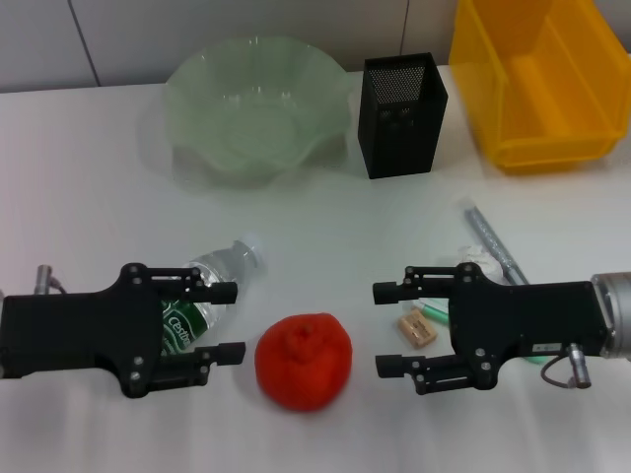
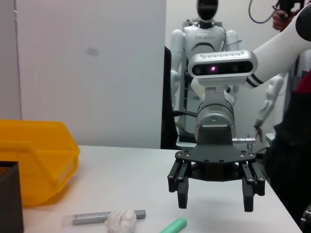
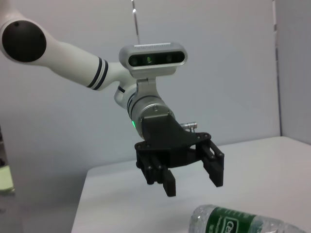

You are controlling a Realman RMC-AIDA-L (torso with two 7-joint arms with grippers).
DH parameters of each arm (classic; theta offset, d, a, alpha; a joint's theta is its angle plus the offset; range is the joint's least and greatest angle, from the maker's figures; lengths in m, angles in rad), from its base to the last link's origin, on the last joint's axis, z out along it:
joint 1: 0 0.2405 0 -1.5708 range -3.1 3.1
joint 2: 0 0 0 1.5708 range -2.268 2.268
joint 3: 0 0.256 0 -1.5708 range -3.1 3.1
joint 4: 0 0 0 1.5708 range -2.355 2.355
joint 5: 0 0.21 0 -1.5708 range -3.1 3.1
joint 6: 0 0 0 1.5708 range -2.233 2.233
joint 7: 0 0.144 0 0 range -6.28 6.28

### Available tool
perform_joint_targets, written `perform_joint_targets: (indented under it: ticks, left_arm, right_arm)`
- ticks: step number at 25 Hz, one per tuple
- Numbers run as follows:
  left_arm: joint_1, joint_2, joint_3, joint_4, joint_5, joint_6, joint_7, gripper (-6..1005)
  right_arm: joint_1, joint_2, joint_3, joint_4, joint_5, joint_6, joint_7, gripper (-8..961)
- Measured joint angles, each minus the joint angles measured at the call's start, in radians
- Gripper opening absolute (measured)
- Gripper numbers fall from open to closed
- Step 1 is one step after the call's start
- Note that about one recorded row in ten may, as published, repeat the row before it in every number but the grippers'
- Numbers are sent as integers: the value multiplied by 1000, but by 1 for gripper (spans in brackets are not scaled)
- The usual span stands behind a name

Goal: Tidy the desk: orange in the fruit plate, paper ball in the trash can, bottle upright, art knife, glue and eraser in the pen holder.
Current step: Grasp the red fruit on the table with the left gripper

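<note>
The orange (image 1: 304, 360) sits on the desk (image 1: 79, 197) between my two open, empty grippers. My left gripper (image 1: 237, 321) hovers over the lying bottle (image 1: 209, 286), which also shows in the right wrist view (image 3: 243, 221). My right gripper (image 1: 377, 329) is above the eraser (image 1: 416, 328) and a light green stick (image 1: 434, 313). A grey stick (image 1: 490, 241) lies behind it. The paper ball (image 2: 121, 221) shows in the left wrist view beside that grey stick (image 2: 92, 217). The fruit plate (image 1: 197, 74), pen holder (image 1: 402, 113) and trash can (image 1: 537, 79) stand at the back.
The left wrist view shows my right gripper (image 2: 215, 205) facing it, with the trash can (image 2: 39, 165) off to the left. The right wrist view shows my left gripper (image 3: 193, 184). A white humanoid robot (image 2: 211, 43) stands beyond the desk's edge.
</note>
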Motion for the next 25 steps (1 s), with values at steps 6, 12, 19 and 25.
perform_joint_targets:
  ticks: [6,12,19,25]
  left_arm:
    - [-30,-5,0,0,23,-3,-19,568]
    - [-33,-8,0,0,25,-4,-28,569]
    - [-27,-8,0,0,25,-9,-29,570]
    - [-25,-9,-8,41,25,-47,-105,570]
  right_arm:
    - [-22,0,3,-4,20,-7,-2,751]
    - [-24,2,4,-2,22,-7,-2,751]
    - [-24,3,4,-3,40,-7,0,751]
    - [-15,1,6,-42,61,3,83,750]
